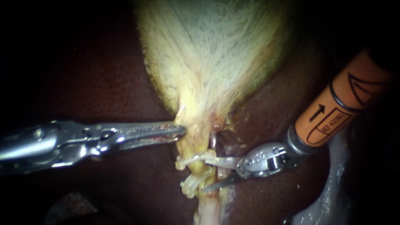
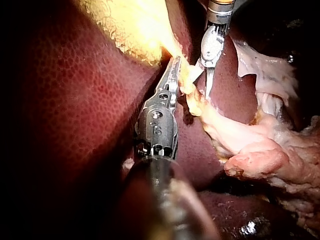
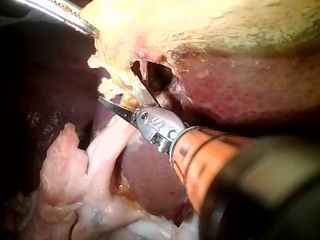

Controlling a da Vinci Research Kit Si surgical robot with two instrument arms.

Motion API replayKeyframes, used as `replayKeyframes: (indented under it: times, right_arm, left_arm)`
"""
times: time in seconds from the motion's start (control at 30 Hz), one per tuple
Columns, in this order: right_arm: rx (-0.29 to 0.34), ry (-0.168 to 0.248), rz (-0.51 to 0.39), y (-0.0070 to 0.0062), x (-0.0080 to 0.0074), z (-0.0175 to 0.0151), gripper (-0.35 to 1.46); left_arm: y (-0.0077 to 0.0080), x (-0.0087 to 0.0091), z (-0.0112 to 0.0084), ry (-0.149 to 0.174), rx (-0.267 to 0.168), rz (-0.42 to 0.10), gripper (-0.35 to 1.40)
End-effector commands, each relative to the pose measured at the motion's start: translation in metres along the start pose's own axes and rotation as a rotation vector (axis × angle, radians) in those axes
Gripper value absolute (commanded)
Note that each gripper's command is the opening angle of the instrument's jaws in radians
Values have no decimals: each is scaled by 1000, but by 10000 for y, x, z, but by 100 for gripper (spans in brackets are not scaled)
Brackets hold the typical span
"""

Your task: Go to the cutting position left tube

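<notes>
Judging from how the blades stand, the approach to the cutting place looks almost complete. The liver [image 1: 104,83] lies dark beneath and around both instruments. The gallbladder [image 1: 216,50] rises pale ahead of the left instrument [image 1: 181,132], whose end effector is clenched on the gallbladder's narrow neck.

The right instrument [image 1: 206,174] ends in a bladed end effector, released: its two blades stand apart in a V and grip nothing. The left tube [image 1: 196,171], yellowish, sits at the mouth of that V. Whether it already lies between the blades or only against their tips I cannot tell. Two pale clips [image 1: 189,160] sit on it, one near each blade, so the bare stretch between them is probably the target.

The next move likely calls for a slight advance, so the tube rests deep between the blades, square across and clear of both clips. A thinner tube [image 1: 213,141], just beside the blade nearer the gallbladder, stands in the way and should stay outside the blades. The liver surface lies close under the other blade.
</notes>
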Motion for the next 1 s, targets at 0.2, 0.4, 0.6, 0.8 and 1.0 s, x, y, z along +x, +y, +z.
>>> replayKeyframes:
  times: [0.2, 0.4, 0.6, 0.8, 1.0]
  right_arm:
    - [48, 17, -40, -6, 5, 25, 140]
    - [76, 62, -53, -2, 16, 40, 138]
    - [77, 97, -10, 2, 23, 50, 137]
    - [79, 110, 74, 4, 26, 56, 133]
    - [84, 110, 192, 5, 26, 56, 128]
  left_arm:
    - [3, 2, 3, 0, 0, 0, -3]
    - [3, 1, 3, 0, 0, 0, -3]
    - [3, 1, 3, 0, 0, 0, -3]
    - [5, 3, 5, 0, 0, 0, -3]
    - [14, 7, 8, 0, 1, 0, -3]
